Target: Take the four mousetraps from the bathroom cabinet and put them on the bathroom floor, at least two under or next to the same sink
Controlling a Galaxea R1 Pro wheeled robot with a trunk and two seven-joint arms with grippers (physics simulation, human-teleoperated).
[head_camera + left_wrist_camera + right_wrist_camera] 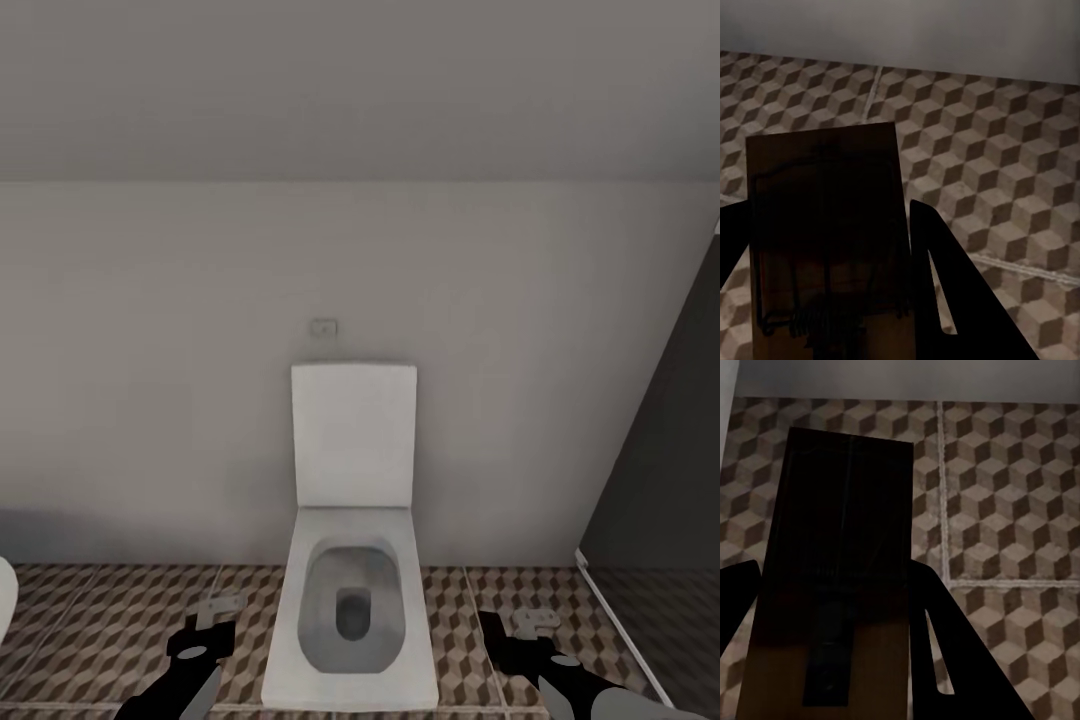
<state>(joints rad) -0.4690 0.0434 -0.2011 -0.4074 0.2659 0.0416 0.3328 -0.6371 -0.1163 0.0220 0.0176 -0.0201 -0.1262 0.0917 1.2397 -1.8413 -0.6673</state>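
facing a white, square-edged ceramic toilet (352,600) with its lid raised against a plain grey wall (150,400), the robot is carrying one trap in each arm. the left gripper (212,625), at about 7 o'clock in the head view, is holding a small flat tan wooden mousetrap (825,225) with a thin black wire mechanism, its fingers (945,300) clamped on the board's edges. the right gripper (520,632), at about 5 o'clock, is gripping a second tan mousetrap board (840,577) the same way, its dark fingers (945,660) pressed to the board's sides. both traps are hanging above the bathroom floor (110,610), glossy tiles printed with brown, beige and white cubes and pale grout lines.

no sink can be clearly made out, so releasing here would probably be leaving the traps beside the toilet instead. the boards are smooth and thin, so a slack pinch could be letting one slip and land tilted or flipped.
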